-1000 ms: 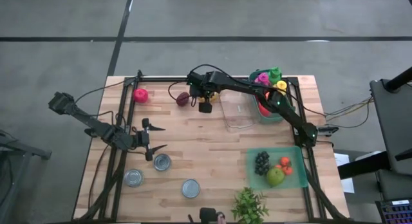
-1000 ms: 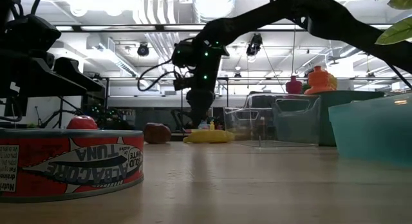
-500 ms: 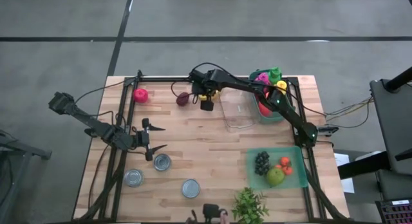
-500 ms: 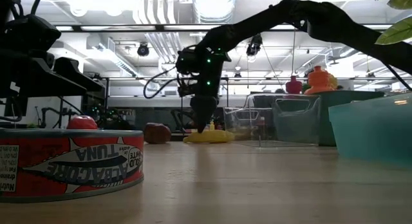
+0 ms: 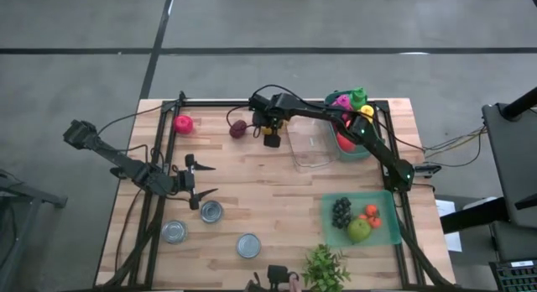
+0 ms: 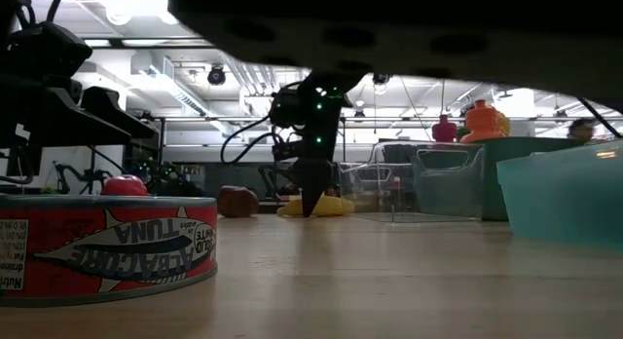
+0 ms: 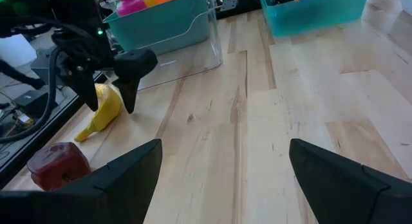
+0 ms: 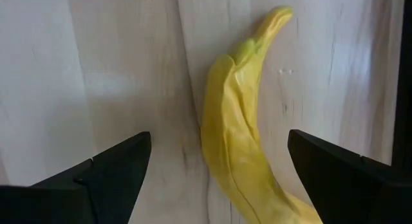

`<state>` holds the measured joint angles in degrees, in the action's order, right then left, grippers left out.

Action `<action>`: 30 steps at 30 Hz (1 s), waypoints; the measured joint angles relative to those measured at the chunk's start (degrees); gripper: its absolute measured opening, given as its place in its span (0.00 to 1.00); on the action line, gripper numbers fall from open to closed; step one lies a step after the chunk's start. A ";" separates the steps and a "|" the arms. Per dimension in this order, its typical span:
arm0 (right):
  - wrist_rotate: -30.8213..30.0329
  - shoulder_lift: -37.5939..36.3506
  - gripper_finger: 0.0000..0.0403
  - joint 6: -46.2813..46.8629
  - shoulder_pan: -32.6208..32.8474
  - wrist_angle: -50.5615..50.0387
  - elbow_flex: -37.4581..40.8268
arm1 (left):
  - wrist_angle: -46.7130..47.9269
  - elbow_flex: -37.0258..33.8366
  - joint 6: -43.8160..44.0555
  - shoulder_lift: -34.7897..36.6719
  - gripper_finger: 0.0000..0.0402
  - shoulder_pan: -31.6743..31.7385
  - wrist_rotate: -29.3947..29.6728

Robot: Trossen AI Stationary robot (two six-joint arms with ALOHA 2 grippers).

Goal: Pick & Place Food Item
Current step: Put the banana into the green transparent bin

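A yellow banana lies on its side on the wooden table, at the far middle. My right gripper hangs over it, pointing down and open, with one finger on either side of the banana and across its length. The left wrist view shows the same gripper just above the banana, and the low view shows it down at the banana. My left gripper waits open over the table's left part.
A dark red food item lies just left of the banana, and a pink one farther left. Right of the banana stand a clear container and a teal bin of toys. Near the front stand a teal fruit tray, three cans and a plant.
My right gripper has sunk toward the banana, staying open and pointing down. The banana has not moved.
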<state>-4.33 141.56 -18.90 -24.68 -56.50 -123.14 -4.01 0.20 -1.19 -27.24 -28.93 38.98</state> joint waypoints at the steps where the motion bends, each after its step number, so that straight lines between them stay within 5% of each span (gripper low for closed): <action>1: -0.09 0.00 0.90 0.00 0.04 0.51 0.28 | 0.00 -0.01 0.00 0.00 0.86 0.02 0.00; 12: -0.14 0.00 0.89 0.10 -0.02 0.70 0.59 | 0.00 -0.01 0.00 0.00 0.86 0.01 -0.01; 23: 1.56 0.00 0.54 1.23 0.13 1.10 0.64 | 0.00 -0.01 0.00 0.00 0.86 0.00 0.00; 30: 1.34 0.00 0.42 2.43 0.11 1.81 0.65 | 0.00 -0.01 0.00 0.00 0.85 0.02 0.00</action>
<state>-2.98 141.56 -16.47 -24.58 -54.70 -122.49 -4.01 0.19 -1.19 -27.24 -28.91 38.98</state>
